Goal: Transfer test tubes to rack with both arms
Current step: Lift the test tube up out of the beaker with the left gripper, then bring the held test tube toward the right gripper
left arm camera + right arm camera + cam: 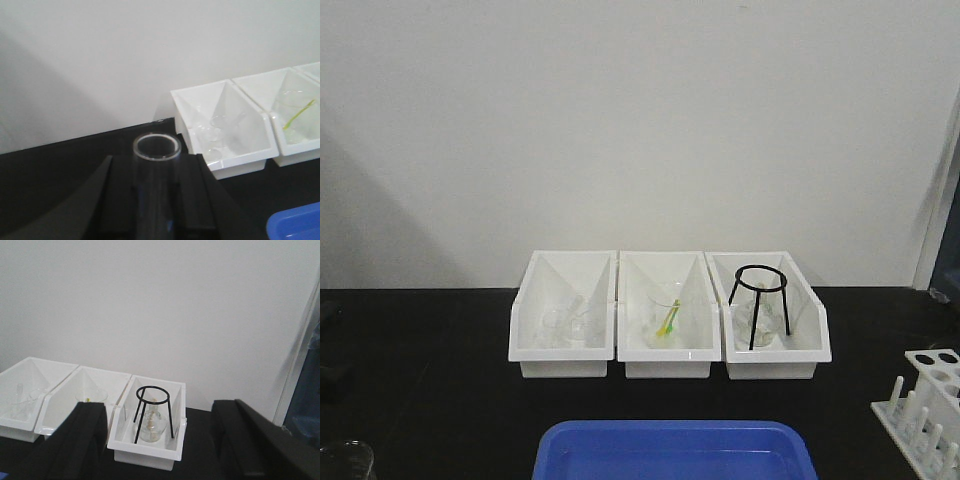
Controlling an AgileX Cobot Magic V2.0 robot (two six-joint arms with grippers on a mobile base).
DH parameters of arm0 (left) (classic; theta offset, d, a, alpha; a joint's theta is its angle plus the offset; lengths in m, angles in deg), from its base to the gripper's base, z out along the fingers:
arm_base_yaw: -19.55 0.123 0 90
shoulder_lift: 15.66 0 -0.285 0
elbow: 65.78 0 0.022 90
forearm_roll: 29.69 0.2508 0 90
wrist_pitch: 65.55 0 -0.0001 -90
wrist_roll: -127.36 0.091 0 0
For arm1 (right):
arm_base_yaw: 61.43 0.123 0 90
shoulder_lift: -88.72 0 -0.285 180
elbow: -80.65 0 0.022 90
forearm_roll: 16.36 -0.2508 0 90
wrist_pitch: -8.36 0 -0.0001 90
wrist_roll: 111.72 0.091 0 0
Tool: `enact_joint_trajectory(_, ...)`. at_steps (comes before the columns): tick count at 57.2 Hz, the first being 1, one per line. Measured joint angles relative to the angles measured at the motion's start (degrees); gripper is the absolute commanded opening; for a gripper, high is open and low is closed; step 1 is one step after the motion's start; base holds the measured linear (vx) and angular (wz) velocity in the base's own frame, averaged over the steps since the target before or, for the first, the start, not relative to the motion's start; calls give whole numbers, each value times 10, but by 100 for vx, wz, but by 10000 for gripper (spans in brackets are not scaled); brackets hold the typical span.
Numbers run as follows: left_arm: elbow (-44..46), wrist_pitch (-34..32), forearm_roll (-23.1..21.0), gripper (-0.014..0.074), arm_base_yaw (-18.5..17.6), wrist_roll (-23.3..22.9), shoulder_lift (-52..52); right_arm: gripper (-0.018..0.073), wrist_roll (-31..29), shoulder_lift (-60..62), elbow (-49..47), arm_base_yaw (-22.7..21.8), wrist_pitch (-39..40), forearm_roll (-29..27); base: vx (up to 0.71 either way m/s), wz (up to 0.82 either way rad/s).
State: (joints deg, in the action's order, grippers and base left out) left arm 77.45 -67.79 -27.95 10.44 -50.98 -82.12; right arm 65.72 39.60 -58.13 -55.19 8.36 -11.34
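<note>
Currently my left gripper [156, 161] clamps a test tube [155, 195]; my right gripper [160, 412] gapes empty. Next: transport to rack [928, 398], four o'clock.

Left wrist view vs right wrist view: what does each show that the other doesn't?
Left wrist only: a test tube clamped in the left gripper jaws, its open rim toward the camera.
Right wrist only: the right gripper, jaws open with nothing between them, and the black tripod ring standing over a glass flask in the rightmost bin.
Both: the left bin, the middle bin, the black table and the white wall.
</note>
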Motion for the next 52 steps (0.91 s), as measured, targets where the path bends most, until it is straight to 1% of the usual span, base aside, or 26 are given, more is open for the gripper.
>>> enact_joint_trajectory(6, 4, -3, 0, -20, -35, -1, 0, 491, 0, 0, 0, 0, 0, 0, 0, 0)
enact_joint_trajectory(17, 4, -33, 0, -20, -121, -3, 0, 491, 0, 0, 0, 0, 0, 0, 0, 0)
enact_joint_trajectory(25, 12, -50, 0, -20, -182, -21, -19, 491, 0, 0, 0, 0, 0, 0, 0, 0)
enact_joint_trajectory(35, 36, -80, 0, -20, -233, -30, -85, 491, 0, 0, 0, 0, -23, 0, 0, 0)
enact_joint_trajectory(42, 79, -107, 0, -20, -266, -33, -143, 491, 0, 0, 1, 1, -35, 0, 0, 0)
enact_joint_trajectory(47, 115, -116, 0, -20, -284, -34, -182, 491, 0, -7, 10, 9, -35, 0, 0, 0)
enact_joint_trajectory(52, 143, -119, 0, -20, -298, -34, -213, 488, 1, -30, 17, 26, -35, 0, 0, 0)
